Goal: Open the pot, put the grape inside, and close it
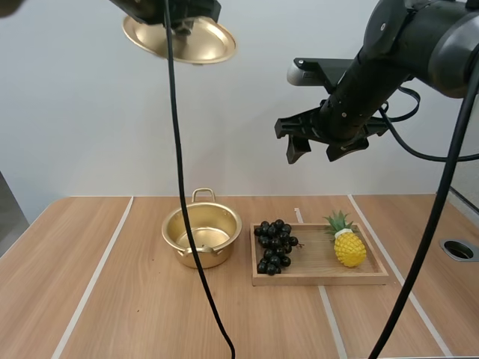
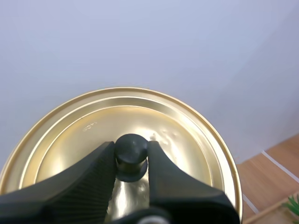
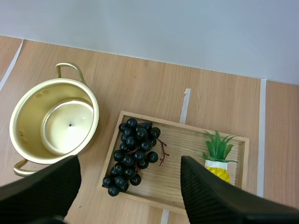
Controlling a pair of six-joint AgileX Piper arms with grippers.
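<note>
1. Grapes [image 1: 275,245] are sitting on the left end of the wooden tray [image 1: 322,278], with a toy pineapple [image 1: 349,247] at the other end. The tray lies just to the right of the pot [image 1: 228,241] on the table [image 1: 112,299].
2. The pot is open and empty, handles front and back. Nothing's been dropped in yet.
3. Left gripper [image 2: 131,154] has the lid [image 2: 93,135] by its black knob [image 2: 131,147], with the fingers clamped on either side of it. In the high view it's moving way up above the table, left of the pot. My guess is that's to keep the lid clear so the other arm has a free path.
4. Right gripper [image 1: 316,149] hangs high over the tray with its fingers spread wide and nothing in them. In its wrist view the bunch sits pretty much between the two fingers, so it looks lined up for a straight drop onto the grapes.
5. So by my read: lid-off is done, grape pickup is the step in hand, and closing comes last.
6. One thing to watch is that the bunch is lumpy and floppy. A pinch near the stem or across the middle should hold better than grabbing one loose berry at the edge.
</note>
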